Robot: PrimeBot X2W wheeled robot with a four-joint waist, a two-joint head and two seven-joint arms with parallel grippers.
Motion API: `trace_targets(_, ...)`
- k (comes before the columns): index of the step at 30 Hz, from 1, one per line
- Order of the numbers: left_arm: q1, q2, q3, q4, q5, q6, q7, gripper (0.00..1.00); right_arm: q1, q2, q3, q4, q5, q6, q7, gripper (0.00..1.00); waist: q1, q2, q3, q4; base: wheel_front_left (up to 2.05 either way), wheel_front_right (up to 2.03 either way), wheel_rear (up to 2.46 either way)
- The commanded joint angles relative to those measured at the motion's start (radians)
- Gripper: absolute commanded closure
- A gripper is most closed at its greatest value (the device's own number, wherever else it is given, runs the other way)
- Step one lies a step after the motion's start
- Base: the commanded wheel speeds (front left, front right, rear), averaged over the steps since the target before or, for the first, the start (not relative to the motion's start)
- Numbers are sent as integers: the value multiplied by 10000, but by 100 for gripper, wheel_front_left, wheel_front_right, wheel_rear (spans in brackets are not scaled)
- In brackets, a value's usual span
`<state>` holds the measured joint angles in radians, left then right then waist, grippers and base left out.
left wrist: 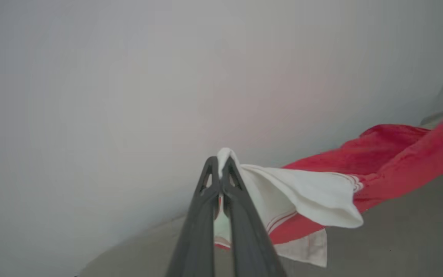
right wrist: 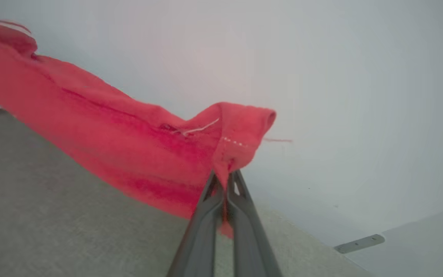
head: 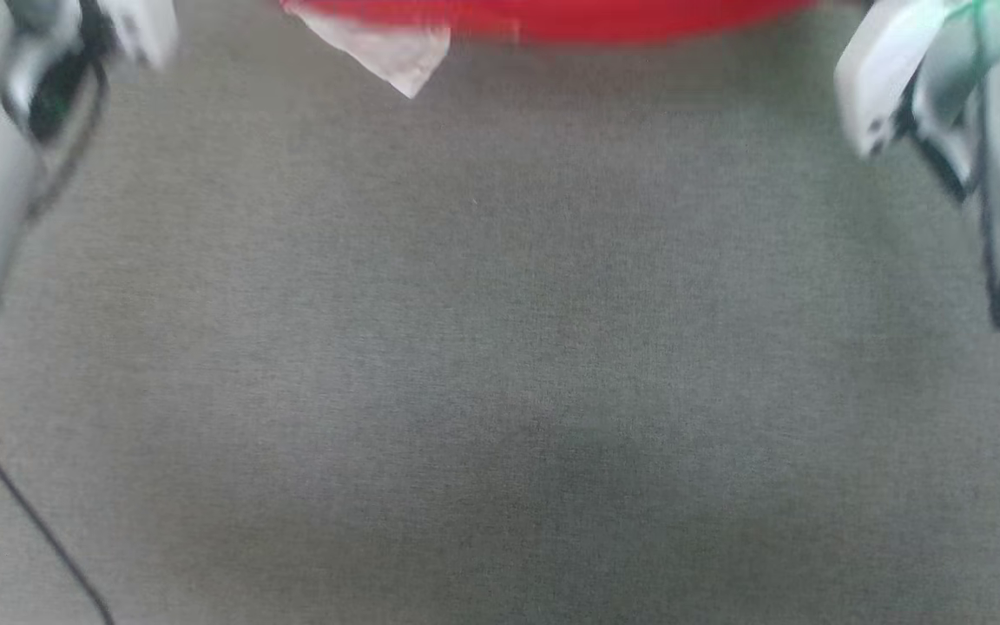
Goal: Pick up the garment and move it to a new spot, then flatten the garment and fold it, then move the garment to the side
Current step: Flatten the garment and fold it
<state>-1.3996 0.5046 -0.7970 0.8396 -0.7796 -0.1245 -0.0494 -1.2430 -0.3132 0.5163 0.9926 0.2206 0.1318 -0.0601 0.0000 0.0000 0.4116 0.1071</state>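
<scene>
Both shut tight: left gripper (left wrist: 219, 163) pinches the garment (left wrist: 383, 161) by its white sleeve (left wrist: 306, 192), right gripper (right wrist: 227, 175) by a red edge. I hold it stretched near the worktop's (head: 500, 347) far edge for flattening.

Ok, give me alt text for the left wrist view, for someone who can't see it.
The left gripper is shut on the white sleeve of the red garment, which stretches away to the right above a grey surface. A pale wall lies behind.
</scene>
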Motion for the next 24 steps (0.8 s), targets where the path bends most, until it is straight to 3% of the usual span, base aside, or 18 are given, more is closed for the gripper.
trace_targets(1, 374, 132, -109, -159, -128, -47, 194, 100, 281, -87, 236, -155, 311, -22, 104, 100, 0, 0, -362, 110, 0, 0, 0)
trace_targets(9, 2991, 1291, -833, -2366, -1778, -47, 2536, 100, 2095, -1324, 2354, -2149, 3007, -22, 1436, 100, 0, 0, -1362, 222, 0, 0, 0)
trace_targets(10, 3652, 1626, -868, -3053, -2079, 175, 2967, 100, 2520, -1814, 2743, -2774, 3553, -22, 1736, 100, 0, 0, -1578, 236, 0, 0, 0)
trace_targets(15, 5544, 2696, -1044, -5265, -2761, 1191, 3831, 100, 3681, -2904, 3500, -4391, 4725, -22, 2445, 100, 0, 0, -2029, 225, 0, 0, 0)
trace_targets(24, 8809, 4625, -1318, -9375, -3740, 3495, 4119, 100, 5803, -4624, 4264, -6922, 6360, -21, 3575, 100, 0, 0, -2451, 204, 0, 0, 0)
